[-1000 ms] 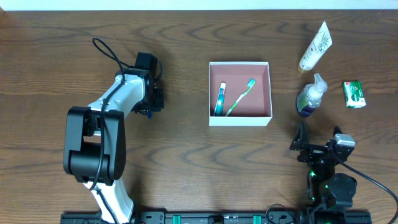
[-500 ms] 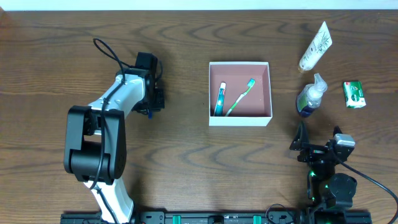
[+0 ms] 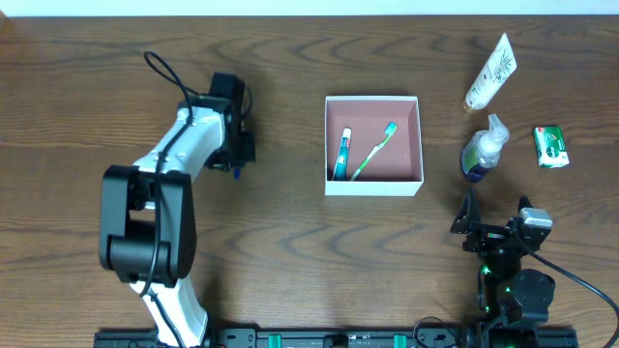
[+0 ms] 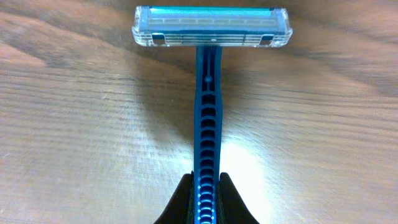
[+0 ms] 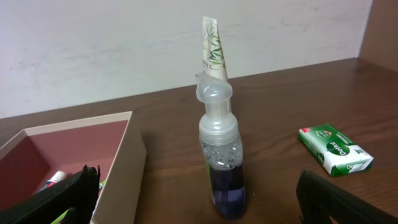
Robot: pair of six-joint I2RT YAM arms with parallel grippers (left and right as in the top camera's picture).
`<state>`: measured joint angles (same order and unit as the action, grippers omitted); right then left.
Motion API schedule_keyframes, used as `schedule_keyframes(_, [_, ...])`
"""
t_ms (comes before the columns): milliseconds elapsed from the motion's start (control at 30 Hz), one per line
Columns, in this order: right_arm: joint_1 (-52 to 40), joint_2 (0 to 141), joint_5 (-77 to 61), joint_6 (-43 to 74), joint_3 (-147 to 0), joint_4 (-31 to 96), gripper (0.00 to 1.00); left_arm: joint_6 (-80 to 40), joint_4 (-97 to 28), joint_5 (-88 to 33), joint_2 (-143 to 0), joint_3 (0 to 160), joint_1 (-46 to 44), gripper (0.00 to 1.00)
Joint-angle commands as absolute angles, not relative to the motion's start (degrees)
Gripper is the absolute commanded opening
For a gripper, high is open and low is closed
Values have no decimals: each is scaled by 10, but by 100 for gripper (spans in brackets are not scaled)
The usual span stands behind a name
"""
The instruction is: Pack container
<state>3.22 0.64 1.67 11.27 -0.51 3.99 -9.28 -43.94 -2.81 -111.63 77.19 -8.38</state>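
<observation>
The container (image 3: pixel 374 187) is a square white-walled box with a pink-brown floor, at the table's middle; it also shows in the right wrist view (image 5: pixel 124 155). A toothpaste tube (image 3: pixel 342 153) and a green toothbrush (image 3: pixel 377 147) lie in it. My left gripper (image 3: pixel 235 155) is well left of it, shut on the handle of a blue razor (image 4: pixel 208 93), seen in the left wrist view (image 4: pixel 205 186). My right gripper (image 3: pixel 471 224) is open and empty, near the front right, facing a pump bottle (image 5: pixel 221 162).
The pump bottle (image 3: pixel 481 150) with purple liquid stands just right of the container. A white tube (image 3: pixel 491 72) stands behind it, and a green soap box (image 3: pixel 550 147) lies to its right. The right wrist view shows the tube (image 5: pixel 212 53) and soap box (image 5: pixel 334 149).
My left gripper has moved a little toward the far side of the table with the razor in it. The right arm has not moved.
</observation>
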Motion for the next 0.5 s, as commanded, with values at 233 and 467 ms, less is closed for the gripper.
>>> schedule_keyframes(233, [38,4,15,104,-3,41,99,-186,-424,-161,-951,847,-172,6])
schedule_keyframes(467, [38,4,15,104,-3,41,99,-253,-383,-99,-946,847,-306,6])
